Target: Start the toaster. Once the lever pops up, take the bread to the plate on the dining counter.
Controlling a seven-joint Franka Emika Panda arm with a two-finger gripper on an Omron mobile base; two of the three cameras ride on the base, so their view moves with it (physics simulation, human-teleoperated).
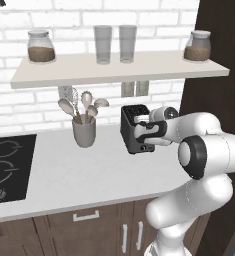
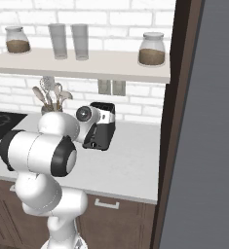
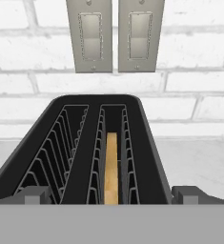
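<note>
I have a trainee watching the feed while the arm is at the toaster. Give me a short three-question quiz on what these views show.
1. True or false: the bread sits in the right-hand slot of the toaster as the hand view shows it.
2. Multiple choice: what stands on the counter left of the toaster? A) a kettle B) a utensil holder with spoons C) a fruit bowl
3. Fill in: the gripper hovers over the toaster with its jaws ____.

Key: 1 true. 2 B, the utensil holder. 3 open, nothing held.
</note>
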